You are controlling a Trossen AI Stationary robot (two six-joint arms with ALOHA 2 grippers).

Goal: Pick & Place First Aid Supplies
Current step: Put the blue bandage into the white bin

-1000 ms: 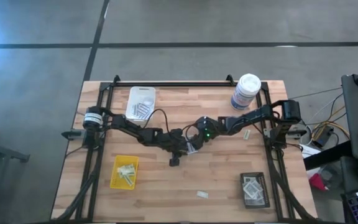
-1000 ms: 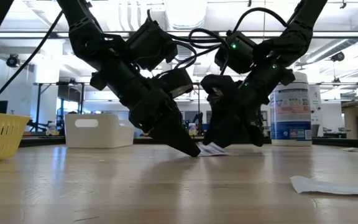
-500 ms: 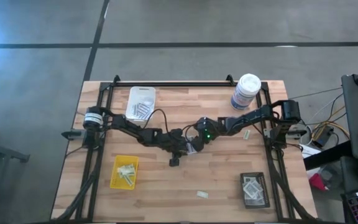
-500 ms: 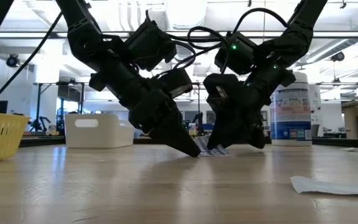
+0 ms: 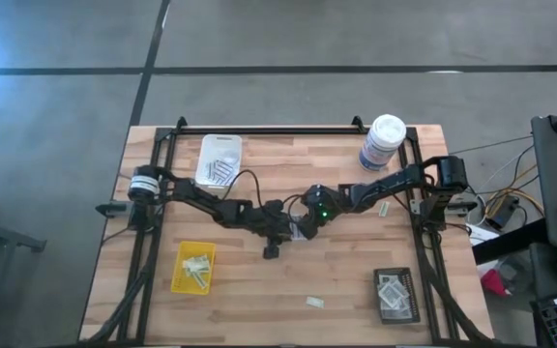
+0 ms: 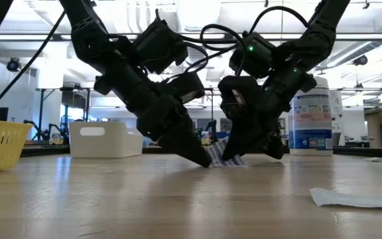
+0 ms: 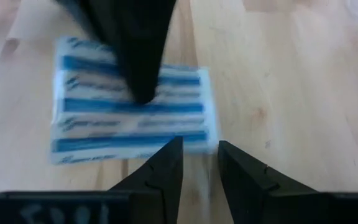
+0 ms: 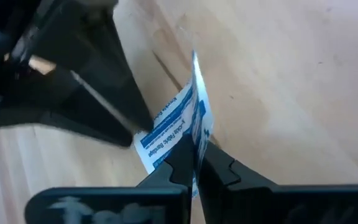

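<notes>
So the right gripper [image 8: 196, 163] has its fingers pinched tight on the edge of a blue-and-white striped packet [image 8: 178, 124], tipping it up off the table [image 5: 346, 280] near the middle. The left gripper [image 7: 197, 163] sits right beside it, fingers slightly apart, tips down at the packet's other edge. Farther out there's a white tray [image 5: 219, 159], yellow tray [image 5: 193, 267], black tray [image 5: 395, 295] and a white canister [image 5: 383, 141].

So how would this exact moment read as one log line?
right hand: shut on striped packet | left hand: beside it | table centre
</notes>
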